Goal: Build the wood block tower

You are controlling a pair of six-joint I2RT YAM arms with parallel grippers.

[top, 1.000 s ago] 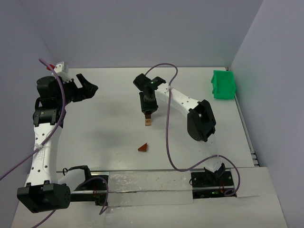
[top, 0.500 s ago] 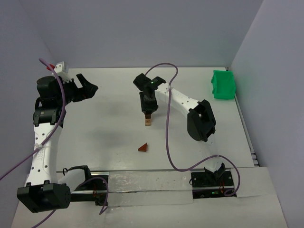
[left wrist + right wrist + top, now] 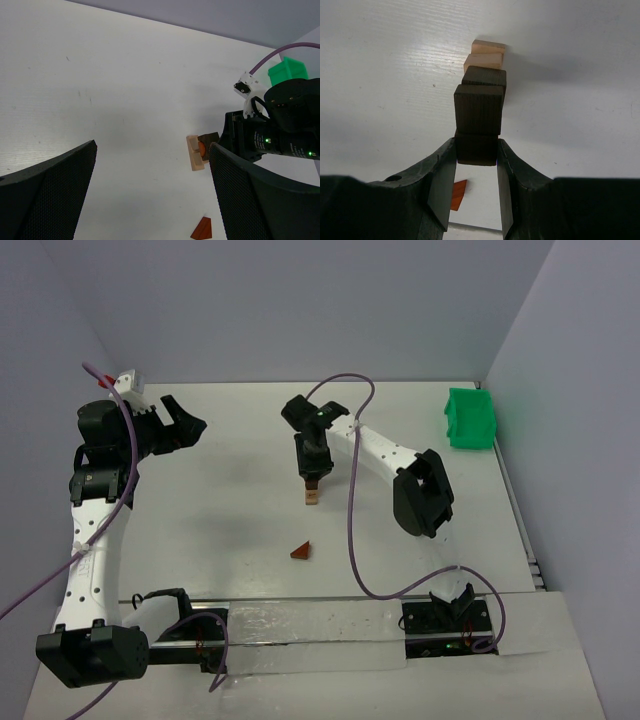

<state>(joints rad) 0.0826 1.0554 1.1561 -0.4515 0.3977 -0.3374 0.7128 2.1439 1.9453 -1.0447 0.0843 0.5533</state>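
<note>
top external: left end effector [image 3: 190,418] spread, right [image 3: 312,481] pinching dark block [image 3: 476,150]; green bin [image 3: 470,420] apart.

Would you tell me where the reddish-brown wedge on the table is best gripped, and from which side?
Probably from above: the wedge lies flat, triangular face up. Pinch one straight side against the opposite corner, since no two sides are parallel.
</note>
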